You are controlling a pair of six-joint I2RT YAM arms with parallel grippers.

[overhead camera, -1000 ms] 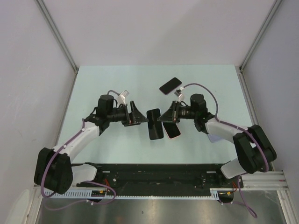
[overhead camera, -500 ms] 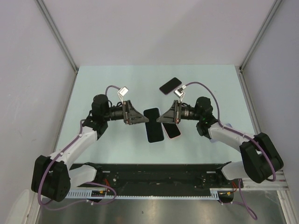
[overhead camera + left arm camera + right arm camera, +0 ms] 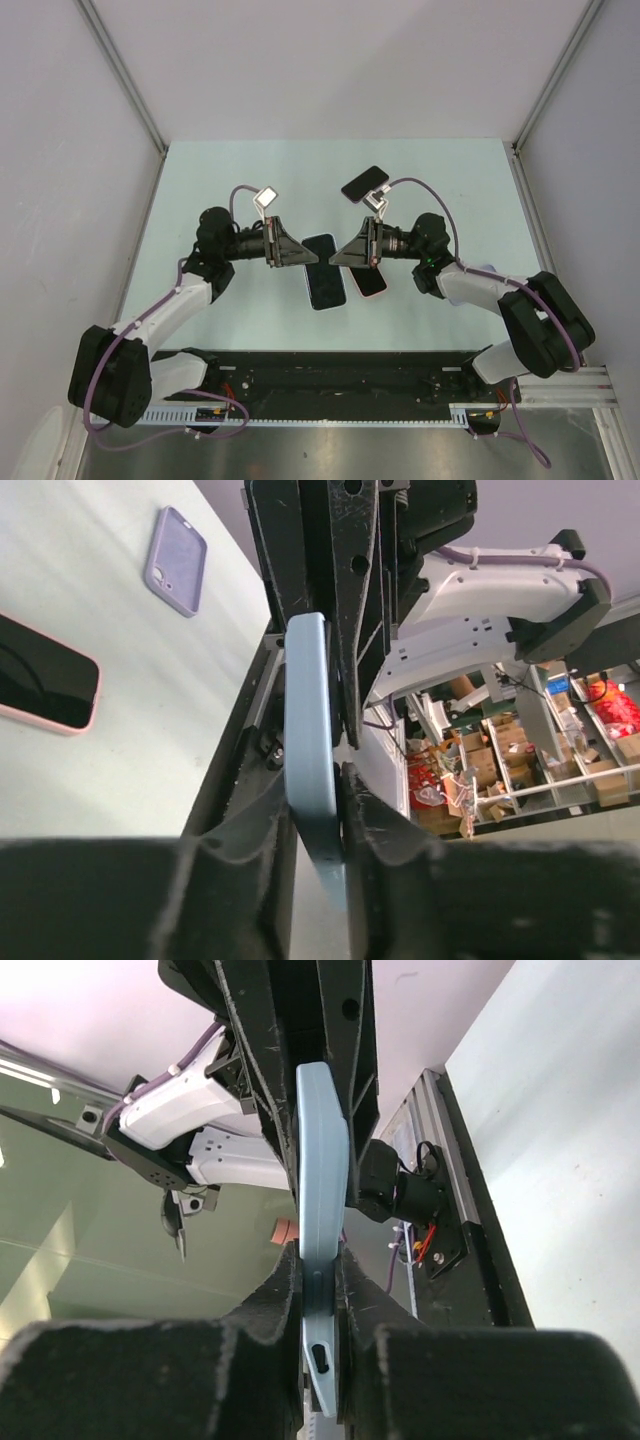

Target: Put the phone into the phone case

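A dark-screened phone [image 3: 325, 272] sits inside a light-blue phone case [image 3: 312, 300] and is held in the air between the two arms. My left gripper [image 3: 303, 258] is shut on its left side. My right gripper [image 3: 343, 258] is shut on its right side. In the left wrist view the case [image 3: 310, 720] shows edge-on, pinched between the fingers of the left gripper [image 3: 315, 820]. In the right wrist view the case's blue edge [image 3: 322, 1190], with a port cutout, is clamped in the right gripper [image 3: 320, 1280].
A pink-rimmed phone [image 3: 368, 280] lies on the table just right of the held one, also visible as the pink phone [image 3: 45, 685] in the left wrist view. A black phone [image 3: 365, 183] lies further back. A lilac case [image 3: 177, 547] lies near the right arm.
My left gripper was open beside the cased phone and has now shut on its left side. The phone has shifted slightly left and toward the near edge.
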